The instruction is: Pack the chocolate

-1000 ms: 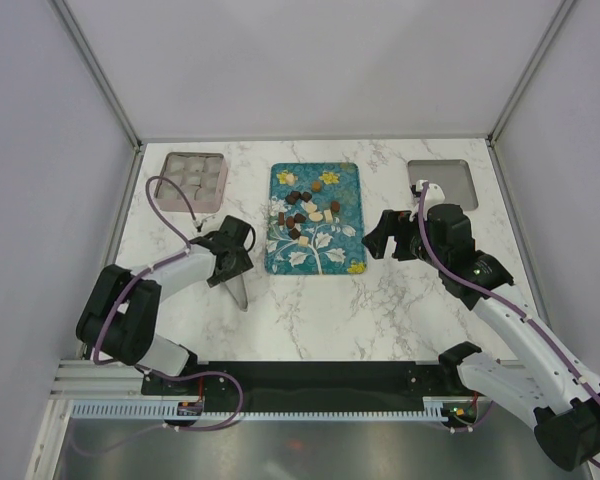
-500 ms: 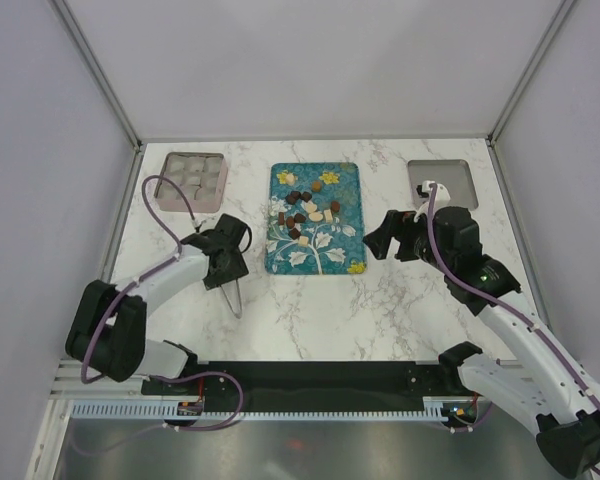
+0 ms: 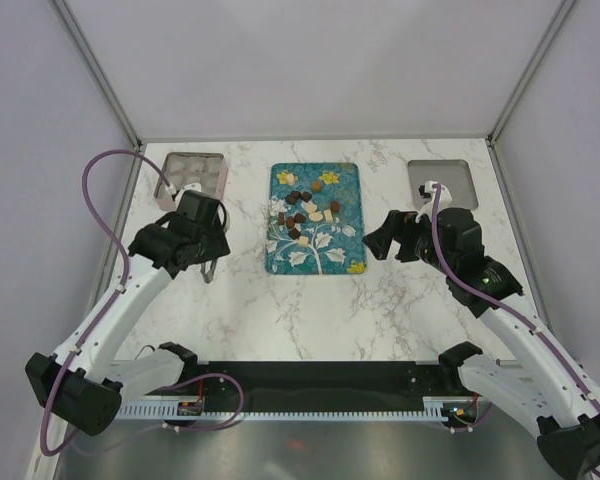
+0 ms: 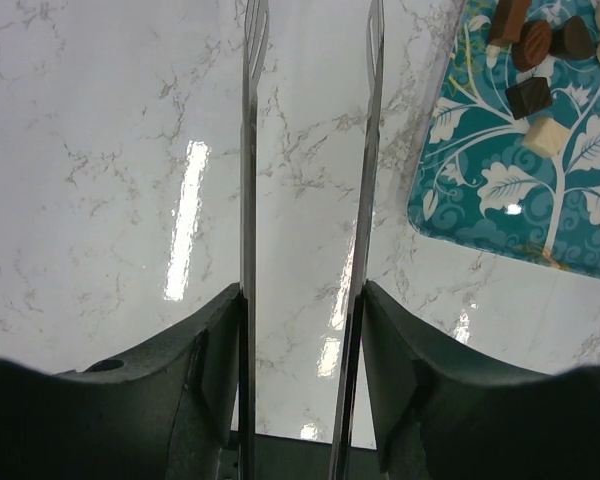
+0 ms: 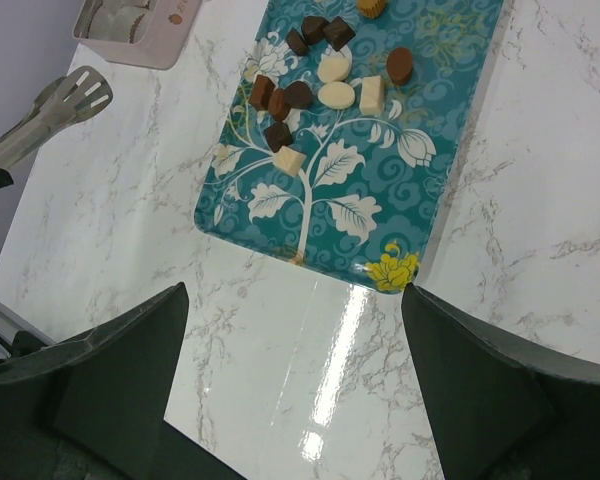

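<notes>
Two metal arms of the tongs are seen in the left wrist view, pressed against the inner faces of the left pincer, which is clamped on them. Their tips are cut off at the top of that view. Ahead and to the right of this pincer a corner of the teal floral tray is shown, with a few pieces of the chocolate on it.

The slotted tong tip is shown only in the right wrist view, far to the left. The right pincer is spread wide apart with nothing between its fingers. Beyond it the chocolate is clustered on the tray's far half, and farther left a pink compartment box is seen.

Only in the overhead view is a grey square tray made out, beyond the right pincer's wrist.
</notes>
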`<action>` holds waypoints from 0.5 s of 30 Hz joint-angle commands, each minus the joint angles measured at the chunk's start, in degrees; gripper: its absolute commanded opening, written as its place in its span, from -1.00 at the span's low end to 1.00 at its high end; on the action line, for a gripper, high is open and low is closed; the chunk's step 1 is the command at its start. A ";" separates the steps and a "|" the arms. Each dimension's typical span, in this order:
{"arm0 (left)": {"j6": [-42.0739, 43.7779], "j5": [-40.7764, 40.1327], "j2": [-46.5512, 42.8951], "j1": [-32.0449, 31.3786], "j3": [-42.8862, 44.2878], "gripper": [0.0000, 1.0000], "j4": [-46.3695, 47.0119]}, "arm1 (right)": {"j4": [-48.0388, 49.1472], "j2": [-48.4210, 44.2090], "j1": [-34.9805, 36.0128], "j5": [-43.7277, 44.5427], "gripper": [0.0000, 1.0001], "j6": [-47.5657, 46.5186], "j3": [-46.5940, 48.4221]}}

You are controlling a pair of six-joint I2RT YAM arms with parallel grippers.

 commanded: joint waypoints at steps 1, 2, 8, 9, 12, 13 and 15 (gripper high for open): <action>6.56 1.48 -0.45 -0.71 4.59 0.11 -2.74 | 0.35 -0.90 -0.03 -0.45 0.92 0.55 1.45; 7.26 1.84 -0.10 -0.97 5.21 0.09 -2.65 | 0.18 -0.81 -0.03 -0.27 0.93 0.37 1.71; 10.87 3.95 5.43 -7.12 10.92 0.02 -1.86 | -1.14 -0.72 -0.03 1.13 0.92 -0.60 2.85; 11.04 3.86 6.22 -8.61 11.45 0.02 -1.51 | -1.32 -0.55 -0.03 1.31 0.92 -0.60 2.86; 11.31 2.90 9.82 -13.97 13.04 0.02 0.33 | -1.67 -0.55 -0.03 2.10 0.92 -0.77 2.86; 11.40 2.72 10.88 -15.73 13.39 0.02 0.77 | -1.58 -0.55 -0.03 2.28 0.92 -0.69 2.86; 12.01 3.24 13.43 -17.14 13.39 0.02 2.62 | -1.58 -0.46 -0.03 2.54 0.92 -0.86 2.94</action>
